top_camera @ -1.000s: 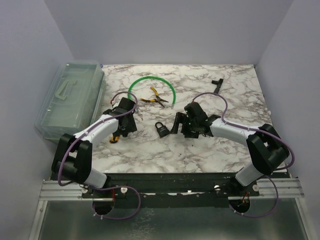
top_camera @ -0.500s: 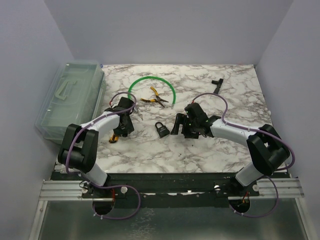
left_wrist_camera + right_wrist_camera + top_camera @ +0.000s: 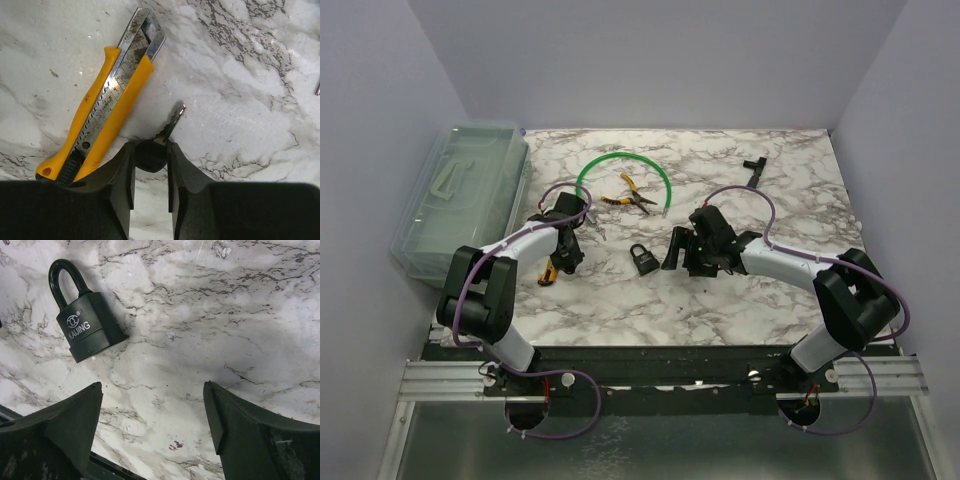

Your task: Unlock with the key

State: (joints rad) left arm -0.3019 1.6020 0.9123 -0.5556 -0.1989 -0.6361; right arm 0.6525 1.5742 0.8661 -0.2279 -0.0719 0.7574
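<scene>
Marbled tabletop, left of centre: the left gripper pinches the key by its dark bow, beside a yellow utility knife. Light, thin and probably slippery, it suits that bow grip. The right gripper gapes wide just right of the padlock.

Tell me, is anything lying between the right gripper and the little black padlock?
Nothing. The right wrist view shows only bare marble tabletop between the open right gripper and the black metal padlock.
</scene>
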